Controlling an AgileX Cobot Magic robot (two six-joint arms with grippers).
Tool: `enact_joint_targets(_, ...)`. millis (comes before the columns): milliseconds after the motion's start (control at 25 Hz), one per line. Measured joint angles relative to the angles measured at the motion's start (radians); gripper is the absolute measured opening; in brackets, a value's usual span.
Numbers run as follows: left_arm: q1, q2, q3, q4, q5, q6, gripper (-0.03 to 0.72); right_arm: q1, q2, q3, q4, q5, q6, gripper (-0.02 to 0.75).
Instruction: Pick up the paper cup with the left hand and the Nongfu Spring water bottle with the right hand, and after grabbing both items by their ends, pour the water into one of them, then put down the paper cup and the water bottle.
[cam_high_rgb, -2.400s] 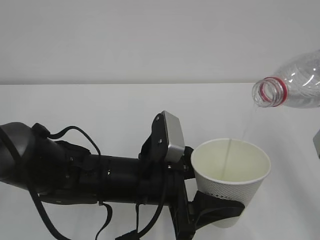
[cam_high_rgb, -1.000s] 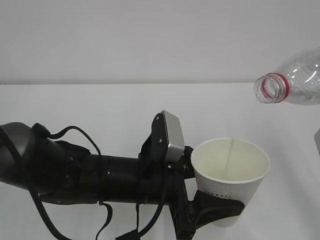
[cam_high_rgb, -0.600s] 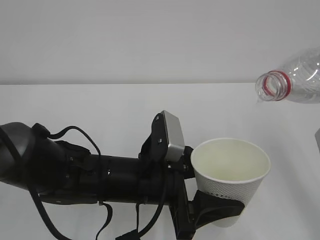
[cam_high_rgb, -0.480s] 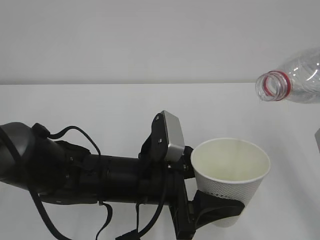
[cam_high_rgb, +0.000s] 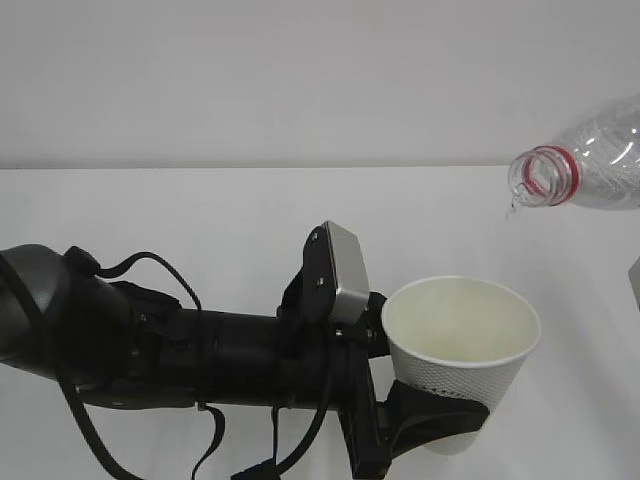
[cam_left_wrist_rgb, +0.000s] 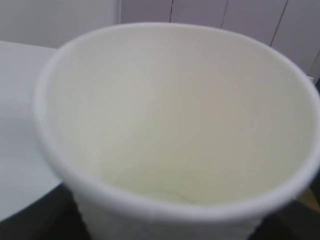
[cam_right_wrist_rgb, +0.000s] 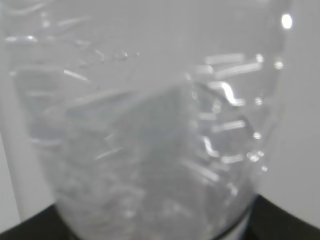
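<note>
Looking along the table from the exterior view: paper cup (cam_high_rgb: 462, 352) held upright above the white table (cam_high_rgb: 200, 215), mouth open to the ceiling, lower wall pinched by the left hand (cam_high_rgb: 440, 420) from the left side, presumably so the rim stays free to receive a pour. Black arm stretched in from the left, cables hanging loose, silver-grey block (cam_high_rgb: 342, 265) just behind the cup. Up and to the right, well apart from the cup, the Nongfu Spring water bottle (cam_high_rgb: 585, 160) tipped nearly level, open neck with its red ring facing left and slightly down, a drop of the water (cam_high_rgb: 511, 211) clinging at the lip; no stream falling to the cup (mouth sits off to the right of the rim, so any spill would likely miss or graze the edge). Right hand itself outside this frame. Moving to the left wrist view: cup interior filling the picture, pale and blurred, water level not readable; jaws hidden under the cup, dark shapes only at the bottom corners. Moving to the right wrist view: ribbed clear bottle wall pressed close to the lens, some liquid and bubbles inside, right hand (cam_right_wrist_rgb: 160, 225) closed around the base end, gripped there so the neck can swing freely toward the cup.
</note>
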Motion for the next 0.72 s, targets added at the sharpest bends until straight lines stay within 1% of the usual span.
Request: enact_joint_targets(720, 0.0, 0.0, 0.0, 0.0, 0.002, 0.0, 0.544, 0.0, 0.049, 0.0, 0.0, -0.027, -0.022, 0.387)
